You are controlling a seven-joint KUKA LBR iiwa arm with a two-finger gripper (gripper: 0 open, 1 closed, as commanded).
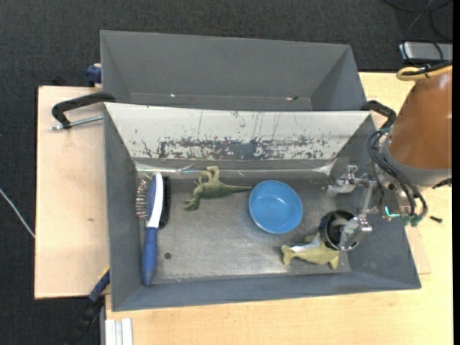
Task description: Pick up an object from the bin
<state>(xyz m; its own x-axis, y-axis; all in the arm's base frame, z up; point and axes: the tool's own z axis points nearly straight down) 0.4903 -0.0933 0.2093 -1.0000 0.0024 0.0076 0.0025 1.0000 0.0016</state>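
Hovering end effector [353,227] in bin [118,228], pick seemingly not done.
Black ring [333,228] beside it, yellow toy [310,254] near; can't tell if it's open or holding anything.

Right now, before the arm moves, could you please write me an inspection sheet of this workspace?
Surface: grey bin, floor scratched, back wall worn.
Job's things: blue bowl in the middle; green dinosaur toward the back; blue-handled brush along the left wall; yellowish toy animal at front right; black round thing, kind unclear.
Clutter: nothing seen.
Claw: claw low at the bin's right side, beside the black round thing.
Cables: dark cables looped at the wrist.
Surroundings: dark carpet.
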